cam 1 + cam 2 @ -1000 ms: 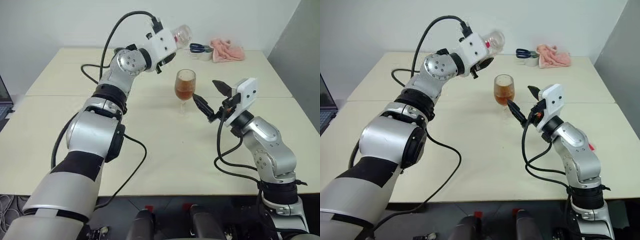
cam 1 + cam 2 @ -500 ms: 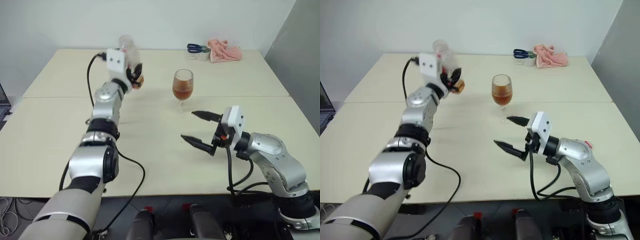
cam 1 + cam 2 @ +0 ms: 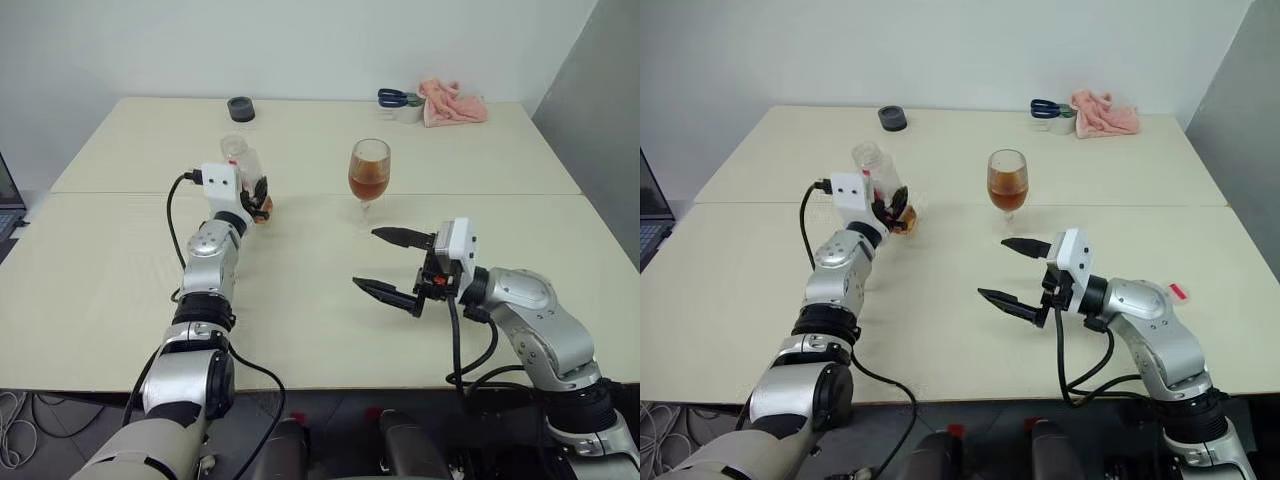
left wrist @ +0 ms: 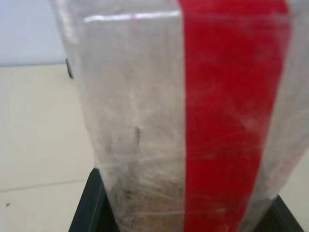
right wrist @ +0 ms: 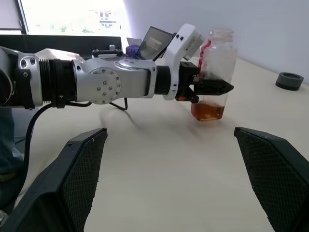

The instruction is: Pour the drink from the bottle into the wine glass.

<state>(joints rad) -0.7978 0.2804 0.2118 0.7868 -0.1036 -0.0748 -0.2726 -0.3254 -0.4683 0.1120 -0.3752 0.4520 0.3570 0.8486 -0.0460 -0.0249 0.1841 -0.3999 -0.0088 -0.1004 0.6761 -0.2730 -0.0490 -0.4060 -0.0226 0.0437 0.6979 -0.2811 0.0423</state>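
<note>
**Inspector:** State the bottle's condition and place.

**Assistant:** The bottle (image 3: 243,172) stands upright on the table (image 3: 120,270), left of centre. It is clear plastic with a red strip running down its side, and its wide neck is uncapped. A shallow layer of amber drink (image 5: 207,111) lies at its bottom; the rest looks empty. Whether its base touches the table or sits just above it cannot be told.

**Inspector:** And the left gripper?

**Assistant:** The left gripper (image 3: 258,198) is clamped tight on the bottle's lower half, its black fingers (image 5: 212,87) pressed to the wall on either side.

**Inspector:** The glass?

**Assistant:** The glass (image 3: 369,176) stands upright near the table's middle, well apart from the bottle. Its bowl is filled roughly halfway with the same tea-coloured liquid. Stem and foot look intact.

**Inspector:** The right gripper?

**Assistant:** The right gripper (image 3: 393,267) hangs above the table in front of the glass, jaws spread wide, holding nothing and touching nothing.

**Inspector:** Other items?

**Assistant:** A dark cap (image 3: 240,108) lies at the far edge behind the bottle. A pink cloth (image 3: 453,102) and scissors (image 3: 397,97) sit in the far right corner.
</note>
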